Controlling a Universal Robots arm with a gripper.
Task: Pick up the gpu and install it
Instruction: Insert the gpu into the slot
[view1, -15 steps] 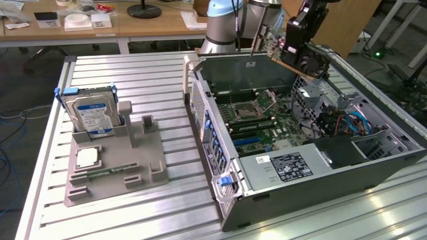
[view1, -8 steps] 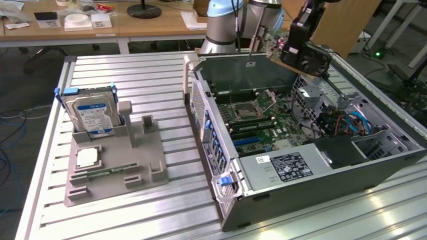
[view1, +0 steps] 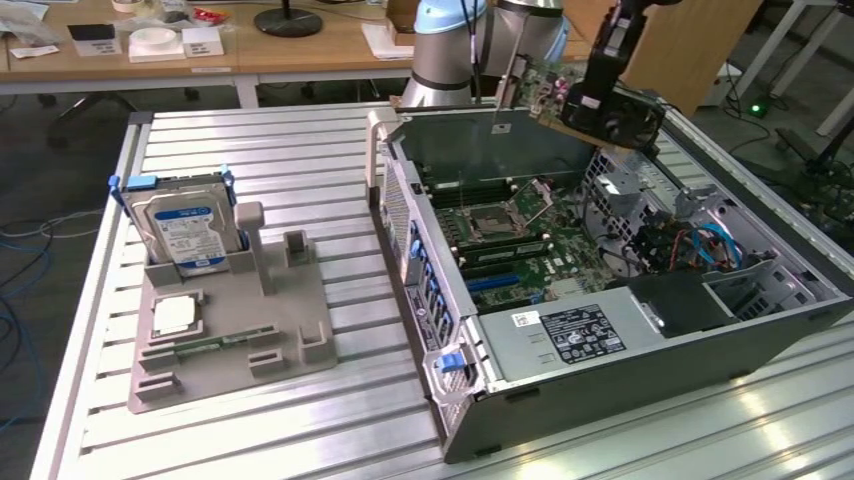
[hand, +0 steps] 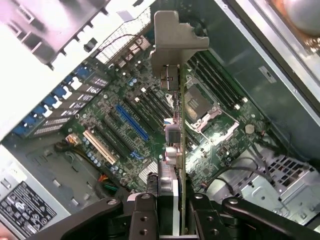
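- My fingers (hand: 143, 212) are clenched on the gpu (hand: 181, 125). They grip one end, and the card hangs edge-on with its metal bracket farthest from them.
- In the exterior view the gpu (view1: 587, 100) is in the upper right of the frame, tilted above the open computer case (view1: 400, 190).
- Below it lies the motherboard (hand: 115, 100) with its long blue slot (hand: 132, 122); the card is not seated.
- I judge the step in hand is the carry to the slot. Seating calls for the card's edge squared over it.
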